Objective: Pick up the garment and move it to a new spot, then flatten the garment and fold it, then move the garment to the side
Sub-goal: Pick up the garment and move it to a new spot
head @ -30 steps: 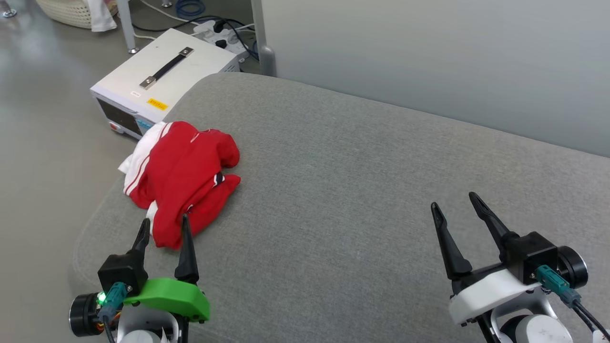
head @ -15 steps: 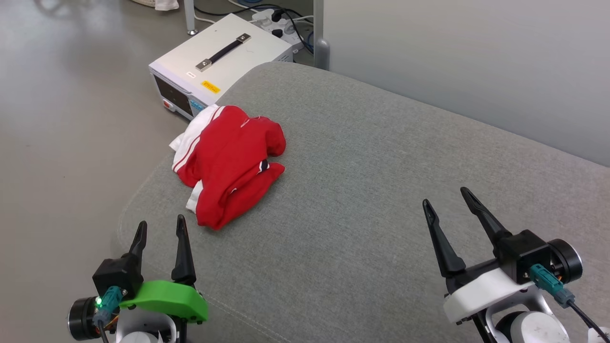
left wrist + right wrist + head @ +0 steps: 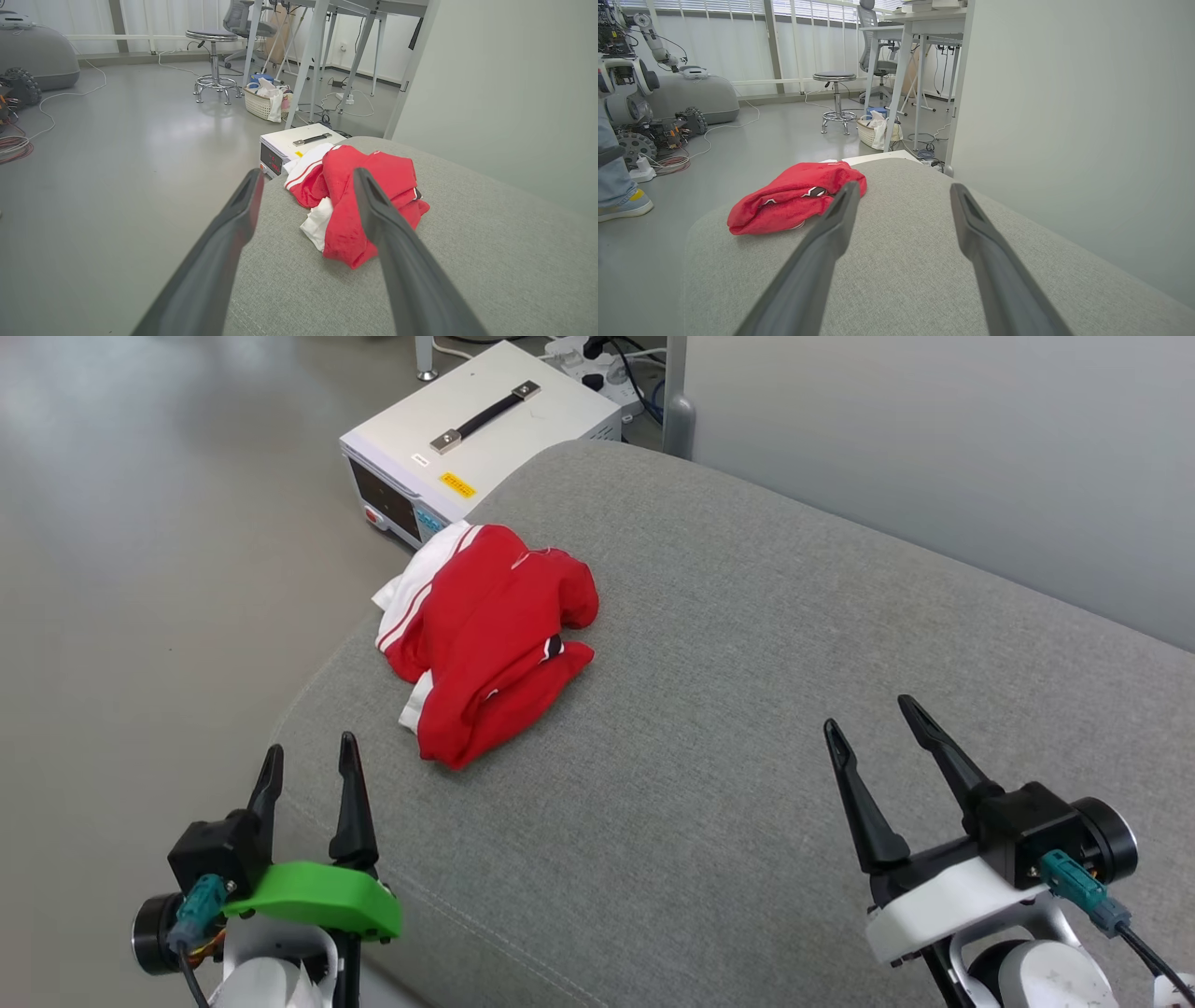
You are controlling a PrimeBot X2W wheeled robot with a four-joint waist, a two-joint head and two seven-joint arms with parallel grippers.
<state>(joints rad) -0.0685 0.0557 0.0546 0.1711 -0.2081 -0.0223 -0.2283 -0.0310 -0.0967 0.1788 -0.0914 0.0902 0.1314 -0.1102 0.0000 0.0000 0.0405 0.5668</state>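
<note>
Fingers (image 3: 353, 803) wide apart on left gripper (image 3: 309, 749) and right gripper (image 3: 866, 713) alike, empty, touching neither cloth nor cushion. Well above the cushion at the near edge, a fair ready stance for a first reach. Garment (image 3: 485, 635) crumpled in a heap at the far left of the grey cushion (image 3: 747, 709), close to its left edge, white sleeve (image 3: 413, 590) perhaps overhanging, hard to tell. Just ahead of the left gripper; well apart from the right. White instrument box (image 3: 485, 429) on the floor (image 3: 140, 569) beyond.
</note>
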